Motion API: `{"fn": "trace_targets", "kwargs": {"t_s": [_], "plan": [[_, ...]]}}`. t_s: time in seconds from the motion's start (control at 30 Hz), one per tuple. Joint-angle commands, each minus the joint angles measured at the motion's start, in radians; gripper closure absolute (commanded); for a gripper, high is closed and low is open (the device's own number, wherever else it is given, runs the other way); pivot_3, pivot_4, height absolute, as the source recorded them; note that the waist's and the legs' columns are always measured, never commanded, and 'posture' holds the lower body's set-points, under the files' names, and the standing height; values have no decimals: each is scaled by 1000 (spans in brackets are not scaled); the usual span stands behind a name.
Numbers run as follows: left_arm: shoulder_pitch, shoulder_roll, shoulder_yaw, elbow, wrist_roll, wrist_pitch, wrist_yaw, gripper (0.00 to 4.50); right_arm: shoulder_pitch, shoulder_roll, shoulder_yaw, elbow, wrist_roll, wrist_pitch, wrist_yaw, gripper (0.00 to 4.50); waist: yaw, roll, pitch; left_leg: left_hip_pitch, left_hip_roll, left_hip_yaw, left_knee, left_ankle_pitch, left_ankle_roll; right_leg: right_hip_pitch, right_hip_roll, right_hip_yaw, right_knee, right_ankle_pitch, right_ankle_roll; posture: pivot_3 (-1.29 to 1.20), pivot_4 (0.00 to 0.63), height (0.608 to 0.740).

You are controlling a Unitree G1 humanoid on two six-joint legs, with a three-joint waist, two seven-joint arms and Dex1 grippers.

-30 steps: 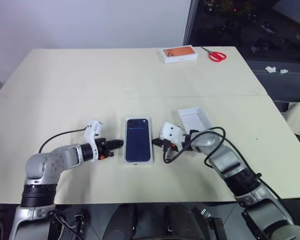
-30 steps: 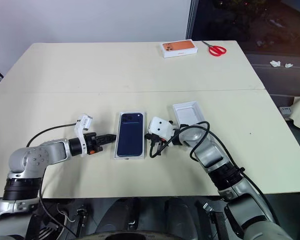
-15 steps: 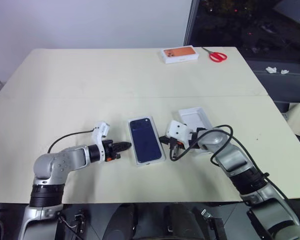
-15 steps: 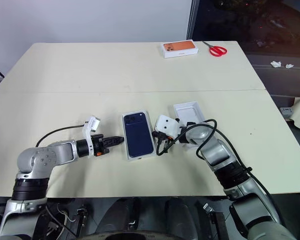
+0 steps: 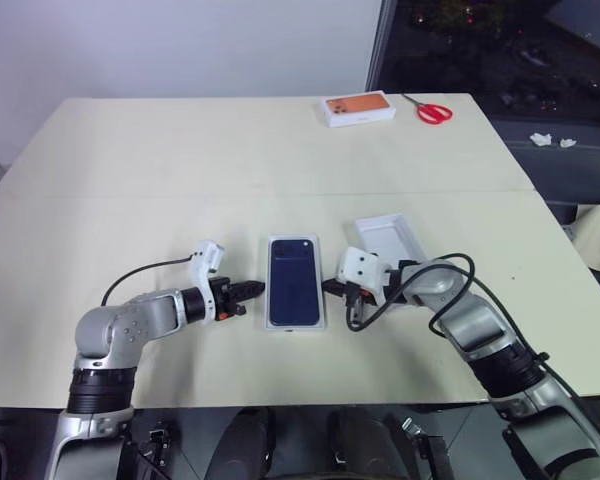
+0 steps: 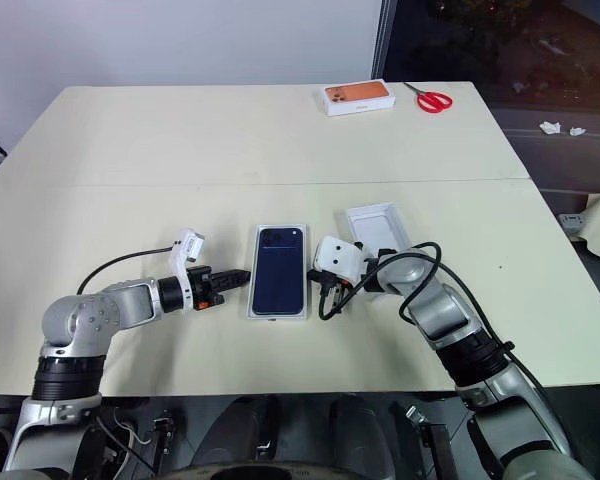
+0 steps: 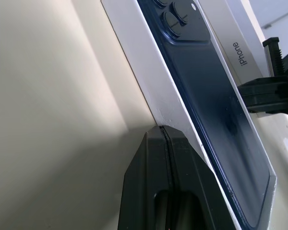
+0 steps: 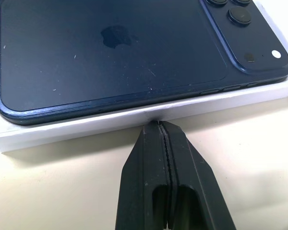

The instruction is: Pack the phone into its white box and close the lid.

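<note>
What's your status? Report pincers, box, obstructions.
Both shut: left pincer and right pincer, tips at the long sides of the box. It lies flat, phone inside. The lid sits behind the right pincer, out of the way.

- The white box [image 5: 296,283] with the phone [image 5: 295,280] lying in it is hemmed on both long sides: the left gripper [image 5: 257,290] and the right gripper [image 5: 329,285], fingers pressed together, each touch a side wall.
- The lid [image 5: 389,240] lies just behind the right gripper, blocking that side.
- The table [image 5: 220,160] is open beyond the box's far end; 2 far items, an orange-topped box [image 5: 359,108] and scissors [image 5: 432,110], stand well apart.
</note>
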Motion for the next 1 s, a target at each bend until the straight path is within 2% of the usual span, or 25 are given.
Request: {"fn": "trace_targets", "kwargs": {"t_s": [0.03,0.27,0.47,0.63,0.7,0.77,0.8,0.87,0.9,1.0], "plan": [[7,-18,-43,-9,2,15,-1,4472,18,-11,10,-34,0,-5,10,4479,2,0,0,0,0,0,0,0,0,0,0,0,0,0,0,0,150,740],[8,-14,-40,-11,10,12,-4,4472,18,-33,10,-33,-14,-17,16,4479,3,0,0,0,0,0,0,0,0,0,0,0,0,0,0,0,150,740],[32,43,-21,-39,0,25,-38,4472,2,-91,-25,-20,-14,-30,37,4479,0,0,0,0,0,0,0,0,0,0,0,0,0,0,0,0,150,740],[32,79,5,6,22,-6,-46,4472,6,-129,-26,-51,1,5,70,4479,-2,0,0,0,0,0,0,0,0,0,0,0,0,0,0,0,150,740],[39,118,15,33,50,-54,-70,4472,11,-141,-58,-87,40,31,89,4479,-3,0,0,0,0,0,0,0,0,0,0,0,0,0,0,0,150,740],[46,179,75,19,17,-81,-135,4472,-19,-114,-176,-128,171,131,84,4479,-9,0,1,0,1,0,0,0,0,0,0,0,0,0,0,0,150,740],[45,211,115,8,-23,-71,-170,4233,-34,-105,-231,-141,238,187,86,4495,-12,1,2,0,1,0,0,0,0,-2,1,0,0,0,0,0,150,740],[47,264,167,-3,-78,-68,-238,3651,-40,-117,-279,-160,290,224,92,3965,-10,1,3,-1,2,0,-1,0,0,-3,1,1,1,0,0,0,150,740],[48,278,177,-4,-92,-66,-256,3149,-39,-125,-283,-166,296,230,93,3629,-6,2,3,-1,3,0,-1,0,0,-3,1,0,1,0,0,0,150,740],[67,361,228,-37,-95,-134,-350,1583,-19,-164,-316,-210,340,290,98,2043,0,2,3,-2,2,0,-1,0,0,-2,1,0,-1,0,0,0,150,740]]}}
